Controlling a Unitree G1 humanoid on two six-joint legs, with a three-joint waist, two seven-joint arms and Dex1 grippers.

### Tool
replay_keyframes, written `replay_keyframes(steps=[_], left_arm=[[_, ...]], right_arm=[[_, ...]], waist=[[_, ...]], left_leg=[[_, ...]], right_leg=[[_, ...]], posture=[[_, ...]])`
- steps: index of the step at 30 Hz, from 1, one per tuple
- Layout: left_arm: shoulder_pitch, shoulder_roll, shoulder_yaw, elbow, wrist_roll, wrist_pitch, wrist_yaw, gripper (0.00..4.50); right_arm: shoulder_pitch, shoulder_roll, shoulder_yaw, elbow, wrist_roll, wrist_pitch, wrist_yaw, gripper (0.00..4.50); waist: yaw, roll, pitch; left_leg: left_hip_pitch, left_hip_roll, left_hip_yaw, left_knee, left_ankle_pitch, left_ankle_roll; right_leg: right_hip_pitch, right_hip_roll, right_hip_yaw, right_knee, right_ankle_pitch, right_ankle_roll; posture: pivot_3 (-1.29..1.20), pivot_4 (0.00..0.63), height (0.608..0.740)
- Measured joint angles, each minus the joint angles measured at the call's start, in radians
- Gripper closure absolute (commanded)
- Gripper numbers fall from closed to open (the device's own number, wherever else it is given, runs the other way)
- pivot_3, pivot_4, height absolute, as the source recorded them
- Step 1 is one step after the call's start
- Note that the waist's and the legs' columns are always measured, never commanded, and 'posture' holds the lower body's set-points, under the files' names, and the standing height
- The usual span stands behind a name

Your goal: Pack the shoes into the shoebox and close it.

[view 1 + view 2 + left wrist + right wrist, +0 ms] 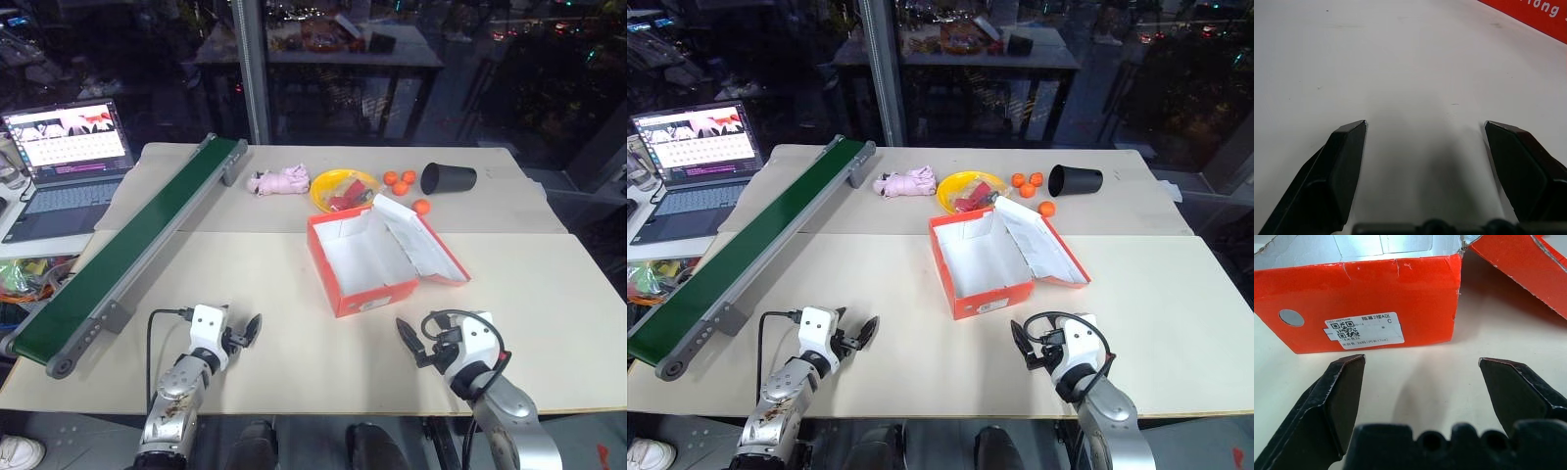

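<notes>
The red-orange shoebox (377, 292) stands open in the middle of the table, its white inside empty and its lid (423, 241) folded out to the right. The shoes are out of view. My left gripper (246, 331) hovers open over bare table near the front edge, left of the box; a red corner of the shoebox (1533, 12) shows past it in the left wrist view. My right gripper (415, 335) is open just in front of the box's labelled end wall (1366, 289), with nothing between its fingers.
A green conveyor belt (137, 245) runs diagonally along the left, with a laptop (69, 157) beyond it. Behind the box lie a pink plush bundle (281, 181), a yellow bowl (338, 181), several oranges (400, 182) and a tipped black cup (448, 178).
</notes>
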Motion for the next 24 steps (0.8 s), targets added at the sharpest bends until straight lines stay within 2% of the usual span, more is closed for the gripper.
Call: replay_keyframes(steps=[8,11,15,19,21,24], left_arm=[[-0.066,0.019,-0.017,0.004,0.008,0.032,-0.012,0.37],[-0.135,0.044,0.011,0.008,0.011,0.064,0.008,0.37],[-0.255,0.103,0.064,0.022,-0.014,0.101,0.005,0.37],[-0.362,0.123,0.09,0.021,-0.034,0.141,-0.005,0.37],[-0.399,0.124,0.089,0.021,-0.048,0.175,-0.01,0.37],[-0.46,0.123,0.094,0.014,-0.063,0.225,0.001,0.37]], right_arm=[[0.018,-0.036,-0.016,-0.024,0.002,0.027,0.004,0.07],[0.024,-0.099,-0.077,-0.107,0.071,0.116,0.024,0.07],[0.0,-0.252,-0.218,-0.242,0.244,0.308,0.067,0.07],[-0.145,-0.332,-0.258,-0.301,0.379,0.457,0.062,0.07],[-0.252,-0.343,-0.246,-0.308,0.415,0.511,0.041,0.07],[-0.382,-0.338,-0.197,-0.311,0.433,0.548,0.011,0.07]], waist=[[0.001,-0.002,0.001],[0.001,-0.002,0.001],[-0.001,-0.004,0.003],[-0.003,-0.005,0.003],[-0.003,-0.007,0.004],[-0.001,-0.009,0.006]], left_leg=[[-0.003,0.0,0.0,0.0,0.0,0.0],[-0.004,0.0,0.0,0.001,0.0,0.0],[-0.004,0.0,-0.001,0.001,0.0,0.0],[-0.003,0.0,-0.001,0.001,0.001,0.001],[-0.005,0.0,-0.001,0.001,0.005,0.008],[-0.006,0.0,-0.003,0.001,0.005,0.008]], right_leg=[[-0.001,0.0,0.0,0.0,0.0,0.0],[-0.002,0.0,0.0,0.0,0.0,0.0],[-0.002,0.001,0.0,0.001,0.0,0.0],[0.0,0.001,0.0,0.0,0.001,0.001],[-0.002,0.001,0.0,0.0,0.001,0.002],[-0.002,0.003,0.0,0.0,0.001,0.002]], posture=[[0.0,0.15,0.74],[0.0,0.15,0.74],[0.0,0.15,0.74],[0.0,0.15,0.74],[0.0,0.15,0.74],[0.0,0.15,0.74]])
